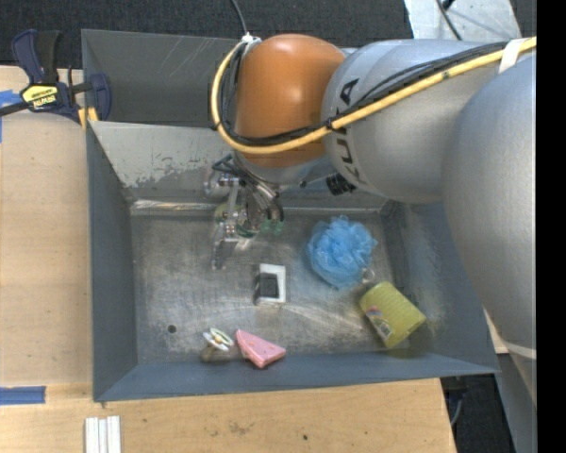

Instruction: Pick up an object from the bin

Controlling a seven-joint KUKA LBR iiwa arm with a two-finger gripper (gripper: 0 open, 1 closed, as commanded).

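My gripper hangs below the orange wrist cover over the back middle of the bin floor, near the rear wall. A small square black-and-white object lies just in front of it and slightly right, apart from it. A blue fluffy puff sits to the gripper's right. Nothing can be made out in the gripper.
A yellow cylinder with a label lies at the front right. A pink wedge and a small pale crumpled piece rest by the front wall. The large grey arm covers the bin's right side.
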